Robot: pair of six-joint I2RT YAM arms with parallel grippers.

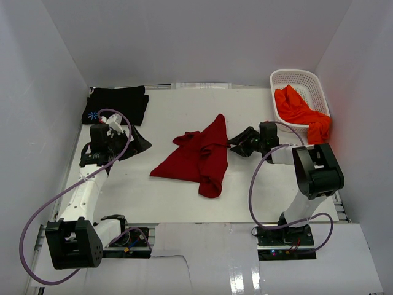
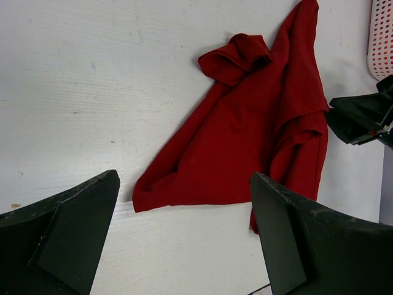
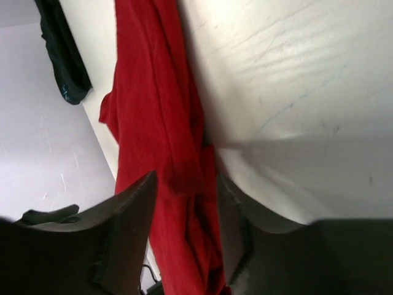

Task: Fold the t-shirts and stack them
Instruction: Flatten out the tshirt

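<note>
The dark red t-shirt (image 1: 199, 157) lies crumpled on the middle of the table. It also shows in the left wrist view (image 2: 245, 141) and the right wrist view (image 3: 153, 110). My right gripper (image 1: 236, 145) is open at the shirt's right edge, its jaws on either side of a fold of red cloth (image 3: 186, 178). My left gripper (image 1: 142, 141) is open and empty to the left of the shirt, over bare table (image 2: 184, 184). The black t-shirt (image 1: 116, 104) with a small blue print lies folded at the back left. The orange-red t-shirt (image 1: 298, 110) hangs out of the basket.
The white slotted basket (image 1: 295, 77) stands at the back right by the right wall; its edge shows in the left wrist view (image 2: 382, 37). White walls close in the table on the left, back and right. Purple cables loop beside both arms.
</note>
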